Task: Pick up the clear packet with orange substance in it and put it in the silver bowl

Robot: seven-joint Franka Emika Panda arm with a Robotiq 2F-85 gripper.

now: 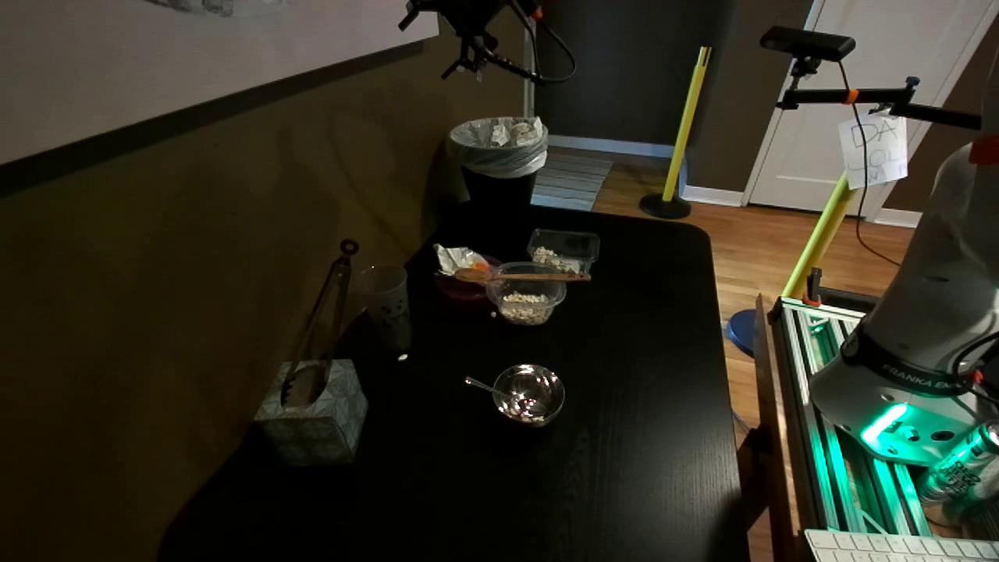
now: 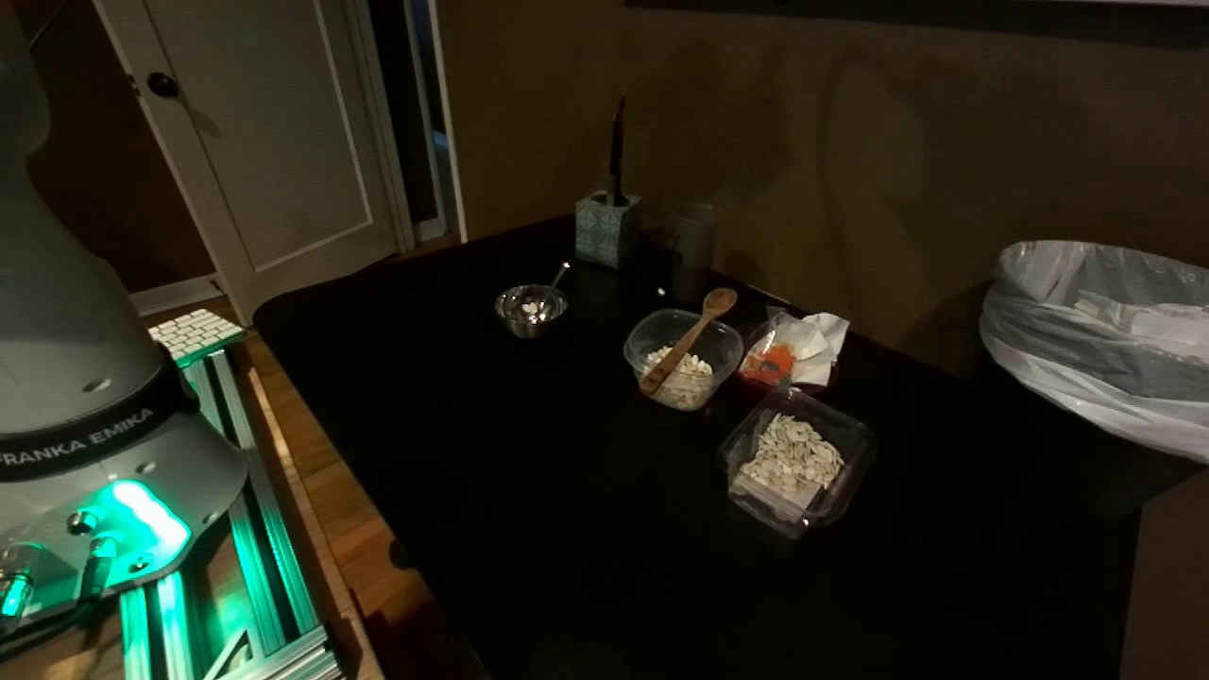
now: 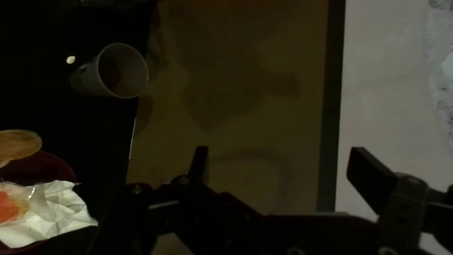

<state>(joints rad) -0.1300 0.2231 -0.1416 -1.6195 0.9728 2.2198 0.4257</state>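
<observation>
In an exterior view, the silver bowl (image 2: 532,330) stands left of the clear tub (image 2: 722,366), and the orange packet (image 2: 770,364) lies right of it. Our end effector (image 3: 279,152) is spread, holding nothing; reaching seems our step, and next we should align over the packet.

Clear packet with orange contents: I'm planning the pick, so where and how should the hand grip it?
Probably from above, pinching the clear packet by its crinkled clear part: loose folds look grippable, while the wooden spoon and white paper crowd its sides.

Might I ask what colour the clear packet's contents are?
Orange-red; the clear packet shows best in an exterior view.
</observation>
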